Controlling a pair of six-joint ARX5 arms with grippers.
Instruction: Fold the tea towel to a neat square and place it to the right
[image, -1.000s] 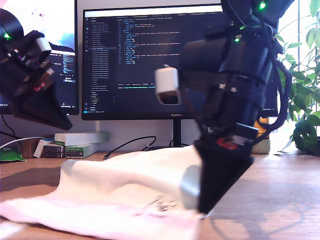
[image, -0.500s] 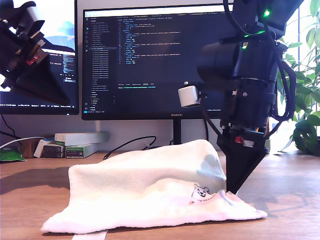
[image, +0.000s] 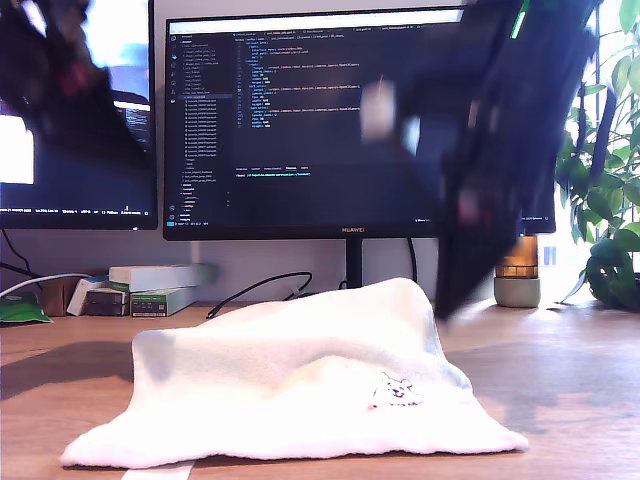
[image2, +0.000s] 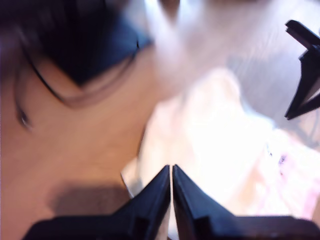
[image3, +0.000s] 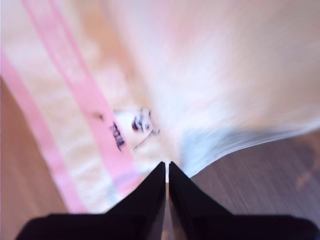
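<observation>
The tea towel (image: 300, 390) lies on the wooden desk (image: 570, 390) as a folded, humped white heap, with a small dog emblem (image: 397, 388) on its front. My second gripper (image3: 166, 164) is shut and empty, hovering over the emblem and pink stripes of the towel (image3: 225, 75). In the exterior view it is a dark blur (image: 452, 305) lifted just clear of the towel's right end. My first gripper (image2: 171, 167) is also shut with nothing in it, above the towel (image2: 215, 150). Its arm is a blur high at the exterior view's left (image: 60, 100).
Two monitors stand behind the desk, the middle one (image: 300, 120) on a stand (image: 352, 265) with a black cable (image: 260, 290) beside it. Boxes (image: 155, 288) sit at the exterior view's left. A small jar (image: 517, 278) and a plant (image: 610, 200) are at its right.
My second gripper has let go of the towel's right corner and risen off it. The towel has settled into a folded heap. The first arm moved higher.
</observation>
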